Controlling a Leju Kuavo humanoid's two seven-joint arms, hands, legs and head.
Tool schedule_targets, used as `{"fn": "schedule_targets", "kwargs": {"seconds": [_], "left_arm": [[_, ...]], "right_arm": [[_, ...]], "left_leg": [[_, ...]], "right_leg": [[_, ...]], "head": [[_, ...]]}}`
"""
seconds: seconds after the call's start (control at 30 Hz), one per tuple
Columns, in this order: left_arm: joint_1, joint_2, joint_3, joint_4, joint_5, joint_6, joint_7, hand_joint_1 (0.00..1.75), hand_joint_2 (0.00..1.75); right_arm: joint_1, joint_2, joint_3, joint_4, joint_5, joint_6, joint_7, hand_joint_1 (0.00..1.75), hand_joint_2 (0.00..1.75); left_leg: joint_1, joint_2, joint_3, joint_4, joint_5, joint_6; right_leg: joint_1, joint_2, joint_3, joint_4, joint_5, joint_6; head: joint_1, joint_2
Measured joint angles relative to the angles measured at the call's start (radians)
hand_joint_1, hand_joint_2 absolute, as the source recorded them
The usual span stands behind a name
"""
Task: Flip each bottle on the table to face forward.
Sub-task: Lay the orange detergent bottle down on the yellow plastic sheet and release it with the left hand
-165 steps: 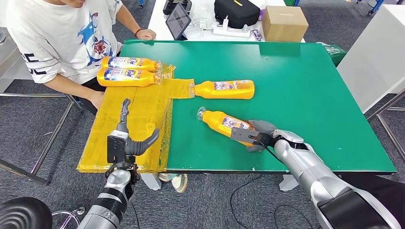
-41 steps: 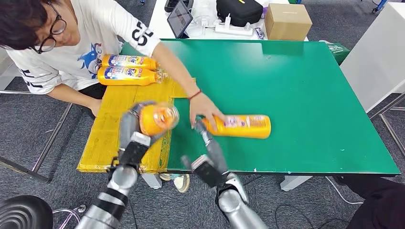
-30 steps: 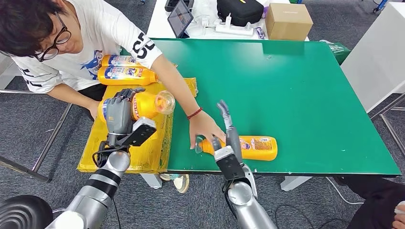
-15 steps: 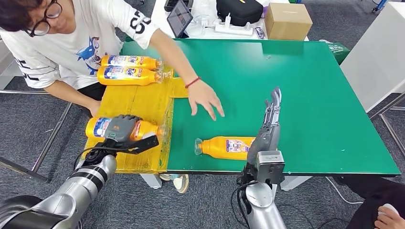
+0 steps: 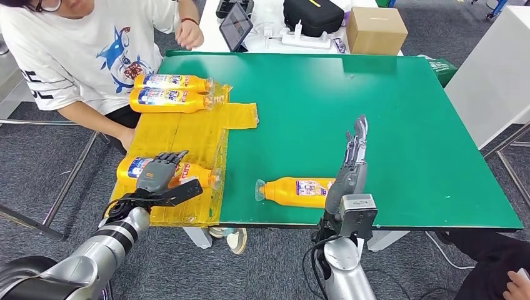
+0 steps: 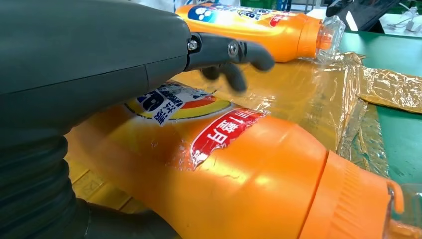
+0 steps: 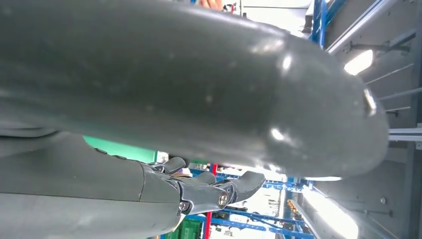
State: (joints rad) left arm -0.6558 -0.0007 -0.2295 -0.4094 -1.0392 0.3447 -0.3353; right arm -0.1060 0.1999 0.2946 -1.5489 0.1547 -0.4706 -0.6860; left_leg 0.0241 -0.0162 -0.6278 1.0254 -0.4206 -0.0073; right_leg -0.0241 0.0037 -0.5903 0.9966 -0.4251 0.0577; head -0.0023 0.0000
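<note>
Lay on its side near the front edge of the green table [image 5: 387,112]: one orange plastic bottle with a clear cap [image 5: 297,192], long axis running across the table, cap end toward the yellow plastic-wrapped board [image 5: 181,134], base end just beside the right hand [image 5: 351,165]. Stood that hand upright over the base end, fingers straight and slightly apart, holding nothing. Judged the nearer hand for this bottle, with the body lying off to its left side. Showed a small printed label facing up on the orange body, cap transparent and flared.

Rested on the yellow board near its front: a second orange bottle with a blue and red label [image 5: 164,172], also on its side, long axis likewise across, cap toward the green table. Draped over it from above the left hand [image 5: 159,177], dark fingers curled across the label, thick thumb below; whether truly gripping or merely resting on it could not be told. Seen close in the left wrist view: glossy orange body, ribbed orange collar, label facing up.

Lay at the board's far end two more orange bottles [image 5: 169,94], side by side, labels up, beside a person in a white printed shirt [image 5: 75,50].
</note>
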Motion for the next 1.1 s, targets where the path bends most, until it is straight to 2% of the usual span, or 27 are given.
{"fn": "schedule_targets", "kwargs": {"seconds": [0.03, 0.13, 0.33, 0.5, 0.57, 0.67, 0.7, 0.73, 0.8, 0.87, 0.93, 1.0, 1.1], "left_arm": [[0.0, 0.0, 0.002, 0.0, 0.005, -0.006, -0.002, 0.0, 0.0], [0.002, -0.001, 0.02, 0.001, 0.046, -0.064, -0.029, 0.0, 0.0], [0.001, -0.008, 0.083, 0.001, 0.189, -0.297, -0.116, 0.0, 0.0], [0.004, -0.015, 0.119, 0.001, 0.244, -0.389, -0.151, 0.0, 0.0], [0.005, -0.016, 0.135, 0.001, 0.294, -0.463, -0.176, 0.0, 0.0], [0.013, -0.015, 0.176, -0.002, 0.412, -0.592, -0.239, 0.0, 0.0], [0.022, -0.017, 0.195, -0.009, 0.464, -0.602, -0.266, 0.0, 0.44], [0.036, -0.022, 0.219, -0.021, 0.521, -0.585, -0.292, 0.0, 0.87], [0.078, -0.047, 0.278, -0.08, 0.645, -0.451, -0.334, 0.0, 1.75], [0.127, -0.08, 0.326, -0.183, 0.731, -0.253, -0.356, 0.0, 1.75], [0.172, -0.103, 0.344, -0.301, 0.759, -0.093, -0.364, 0.0, 1.75], [0.214, -0.114, 0.345, -0.41, 0.751, 0.009, -0.367, 0.0, 1.75], [0.286, -0.126, 0.333, -0.549, 0.73, 0.097, -0.369, 0.0, 1.75]], "right_arm": [[0.0, 0.0, -0.001, 0.001, 0.0, 0.001, 0.001, 0.0, 0.0], [-0.002, 0.0, -0.003, 0.006, 0.0, 0.008, 0.006, 0.0, 0.0], [-0.025, 0.005, -0.014, 0.047, -0.01, 0.039, 0.014, 0.0, 0.0], [-0.039, 0.009, -0.023, 0.082, -0.013, 0.048, 0.014, 0.0, 0.0], [-0.046, 0.009, -0.025, 0.096, -0.013, 0.053, 0.014, 0.0, 0.0], [-0.056, 0.009, -0.029, 0.124, -0.005, 0.058, 0.019, 0.0, 1.31], [-0.061, 0.008, -0.029, 0.138, 0.013, 0.059, 0.031, 0.0, 1.75], [-0.066, 0.006, -0.03, 0.154, 0.042, 0.061, 0.053, 0.0, 1.75], [-0.077, -0.007, -0.028, 0.197, 0.144, 0.078, 0.131, 0.0, 1.75], [-0.084, -0.03, -0.027, 0.24, 0.26, 0.106, 0.216, 0.0, 1.75], [-0.089, -0.06, -0.025, 0.276, 0.351, 0.143, 0.288, 0.0, 1.75], [-0.093, -0.1, -0.021, 0.298, 0.428, 0.188, 0.352, 0.0, 1.75], [-0.096, -0.178, -0.01, 0.307, 0.519, 0.27, 0.422, 0.0, 1.75]], "left_leg": [[0.0, 0.0, 0.0, 0.0, 0.0, 0.0], [0.0, -0.002, 0.001, 0.0, 0.0, 0.0], [0.0, -0.007, 0.009, -0.001, 0.0, 0.0], [0.0, -0.006, 0.013, -0.001, -0.001, 0.0], [0.0, -0.006, 0.014, -0.001, 0.0, 0.0], [0.0, -0.006, 0.015, -0.001, 0.0, 0.0], [0.0, -0.006, 0.015, -0.001, 0.0, 0.0], [0.0, -0.005, 0.015, -0.001, 0.0, 0.0], [0.0, -0.004, 0.013, -0.001, 0.0, 0.0], [0.0, -0.003, 0.009, 0.0, 0.0, 0.0], [-0.001, -0.004, 0.005, 0.0, 0.001, 0.0], [-0.001, -0.004, 0.004, 0.0, 0.001, 0.0], [-0.001, -0.005, 0.001, 0.001, 0.0, 0.001]], "right_leg": [[0.0, 0.0, 0.0, 0.0, 0.0, 0.0], [0.0, -0.002, 0.002, 0.0, 0.0, 0.0], [0.0, -0.006, 0.012, -0.001, -0.003, 0.001], [0.0, -0.006, 0.015, -0.001, -0.003, 0.001], [0.0, -0.006, 0.017, -0.001, -0.003, 0.001], [0.0, -0.005, 0.017, -0.001, -0.003, 0.001], [0.0, -0.005, 0.017, -0.001, -0.003, 0.0], [0.0, -0.005, 0.016, -0.001, -0.002, 0.0], [0.0, -0.005, 0.013, -0.001, -0.001, -0.001], [0.0, -0.004, 0.008, -0.001, 0.0, -0.001], [0.0, -0.004, 0.006, -0.001, 0.0, -0.001], [-0.001, -0.004, 0.005, -0.001, 0.0, 0.0], [-0.001, -0.005, 0.002, -0.001, 0.0, 0.0]], "head": [[0.0, 0.0], [0.0, 0.0], [0.0, 0.0], [0.0, 0.0], [0.0, 0.0], [0.0, 0.0], [0.0, 0.0], [0.0, 0.0], [0.0, 0.0], [0.001, 0.0], [0.0, 0.0], [0.0, 0.0], [0.0, 0.0]]}}
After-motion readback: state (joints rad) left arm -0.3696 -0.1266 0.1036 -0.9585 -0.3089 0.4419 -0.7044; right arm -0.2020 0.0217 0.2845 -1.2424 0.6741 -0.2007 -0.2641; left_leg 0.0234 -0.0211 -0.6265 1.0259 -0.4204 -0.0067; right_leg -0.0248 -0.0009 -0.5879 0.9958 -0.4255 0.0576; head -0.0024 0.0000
